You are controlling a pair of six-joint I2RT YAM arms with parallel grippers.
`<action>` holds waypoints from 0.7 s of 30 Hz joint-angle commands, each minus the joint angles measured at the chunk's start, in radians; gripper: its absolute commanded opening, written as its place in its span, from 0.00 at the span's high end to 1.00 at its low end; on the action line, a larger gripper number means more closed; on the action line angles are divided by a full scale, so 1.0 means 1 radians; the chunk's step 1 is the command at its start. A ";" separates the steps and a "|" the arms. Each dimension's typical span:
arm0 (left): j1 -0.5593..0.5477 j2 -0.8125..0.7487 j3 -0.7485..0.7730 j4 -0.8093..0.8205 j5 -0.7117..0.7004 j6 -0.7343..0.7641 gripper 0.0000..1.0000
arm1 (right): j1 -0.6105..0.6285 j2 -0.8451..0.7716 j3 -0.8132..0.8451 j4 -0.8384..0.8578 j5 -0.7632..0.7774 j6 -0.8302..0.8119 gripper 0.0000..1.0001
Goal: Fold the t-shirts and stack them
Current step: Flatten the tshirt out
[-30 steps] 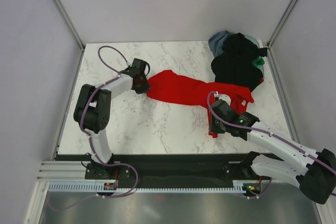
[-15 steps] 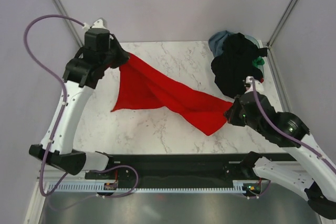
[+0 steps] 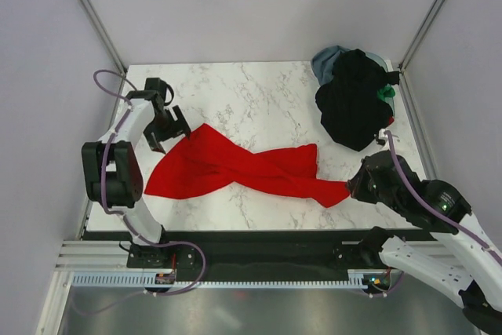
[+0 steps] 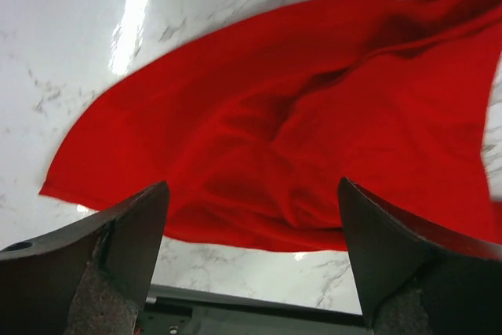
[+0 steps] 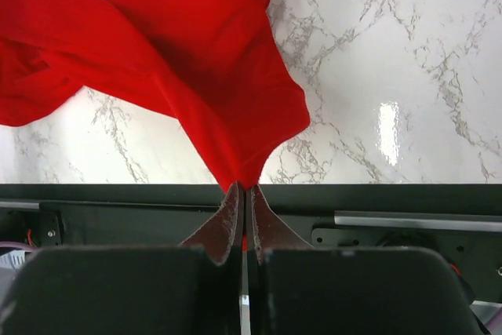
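Red t-shirt [image 3: 235, 169] is laid twisted across the near surface [image 3: 259, 100], its right tip pinched between closed right fingers [image 5: 223, 229]; the left fingers [image 4: 118, 256] are spread wide and empty, the cloth no longer held aloft.

Bright, even, diffuse light falls from overhead. In the top view all is sharp, with only faint soft shadows under the red t-shirt [image 3: 235, 166] on the marble table [image 3: 267, 92]. The left wrist view is softer: a white glare streak crosses the marble at upper left, and the left gripper [image 4: 252, 186] looms dark and unfocused. The right wrist view is crisp, with one small glare patch at right.
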 commanded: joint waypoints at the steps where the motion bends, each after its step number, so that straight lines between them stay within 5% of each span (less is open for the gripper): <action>1: 0.021 -0.204 -0.075 0.022 0.048 0.027 0.04 | 0.004 0.010 -0.013 0.018 0.011 0.006 1.00; 10: 0.047 -0.372 -0.322 0.207 0.165 0.001 0.23 | 0.003 0.069 -0.108 0.141 -0.024 -0.032 1.00; 21: 0.035 -0.223 -0.385 0.331 0.216 -0.038 0.32 | 0.004 0.086 -0.150 0.183 -0.021 -0.058 1.00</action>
